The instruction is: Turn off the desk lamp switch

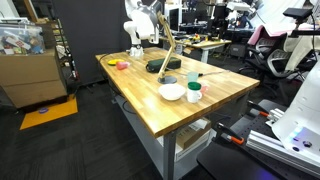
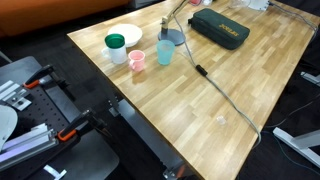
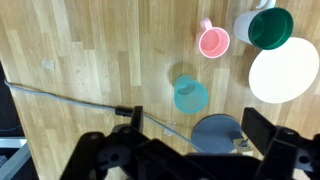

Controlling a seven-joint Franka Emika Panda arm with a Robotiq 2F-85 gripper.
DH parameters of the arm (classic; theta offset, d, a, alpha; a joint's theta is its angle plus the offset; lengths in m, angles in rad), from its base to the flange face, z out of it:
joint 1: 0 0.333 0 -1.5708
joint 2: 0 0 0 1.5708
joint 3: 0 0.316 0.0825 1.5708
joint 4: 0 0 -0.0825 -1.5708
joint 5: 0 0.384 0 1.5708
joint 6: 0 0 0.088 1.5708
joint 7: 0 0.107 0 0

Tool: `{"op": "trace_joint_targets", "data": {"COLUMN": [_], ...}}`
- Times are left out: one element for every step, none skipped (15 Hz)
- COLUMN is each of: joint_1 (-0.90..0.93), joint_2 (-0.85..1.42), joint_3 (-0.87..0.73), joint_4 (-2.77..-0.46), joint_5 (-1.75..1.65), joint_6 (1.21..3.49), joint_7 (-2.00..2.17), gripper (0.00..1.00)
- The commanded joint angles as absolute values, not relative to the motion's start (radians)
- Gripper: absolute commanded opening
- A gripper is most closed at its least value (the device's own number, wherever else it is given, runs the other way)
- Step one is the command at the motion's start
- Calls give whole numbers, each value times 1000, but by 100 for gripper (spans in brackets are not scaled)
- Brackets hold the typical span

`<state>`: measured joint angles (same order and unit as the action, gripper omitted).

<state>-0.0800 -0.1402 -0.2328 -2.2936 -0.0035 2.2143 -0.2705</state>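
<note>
The desk lamp has a thin tan arm (image 1: 168, 50) slanting up from a dark round base (image 3: 217, 133). The base also shows in an exterior view (image 2: 172, 38). In the wrist view my gripper (image 3: 195, 126) is open and empty. It hangs well above the table with the base between and just beyond its fingers, touching nothing. A small tan fitting sits on the base's right edge; I cannot make out a switch. The lamp's cable (image 3: 70, 97) runs left across the wood. In an exterior view the gripper (image 1: 137, 45) hangs from the robot at the view's right edge.
A teal cup (image 3: 190, 95), a pink cup (image 3: 213, 41), a white cup with a green inside (image 3: 268, 27) and a white bowl (image 3: 283, 70) stand close beside the base. A dark flat case (image 2: 220, 30) lies behind it. The cable (image 2: 215, 85) crosses the wooden table (image 2: 150, 100).
</note>
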Motion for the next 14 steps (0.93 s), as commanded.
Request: {"op": "trace_joint_targets", "data": {"joint_1": [-100,-104,-109,-111,-113,-114,-114,-115,-115,-115,-115,-115,-115,-115], "joint_2": [-3,32,63,9,40,59,66,65,64,62,62,62,62,62], "joint_3": [-215,-210,-205,-199,-196,-195,-195,-195,-195,-195,-195,-195,-195,-195], "joint_4": [-2175,-2145,-2118,-2180,-2154,-2137,-2130,-2128,-2128,-2128,-2128,-2128,-2128,-2128], "joint_5": [44,47,42,25,24,24,23,23,23,23,23,23,23,23], "joint_6": [2189,2187,2185,2211,2211,2211,2210,2209,2208,2207,2207,2207,2206,2206], "joint_7": [-290,-284,-277,-269,-268,-267,-267,-267,-267,-267,-267,-267,-267,-267], "gripper": [100,100,100,100,100,100,100,100,100,100,100,100,100,100]}}
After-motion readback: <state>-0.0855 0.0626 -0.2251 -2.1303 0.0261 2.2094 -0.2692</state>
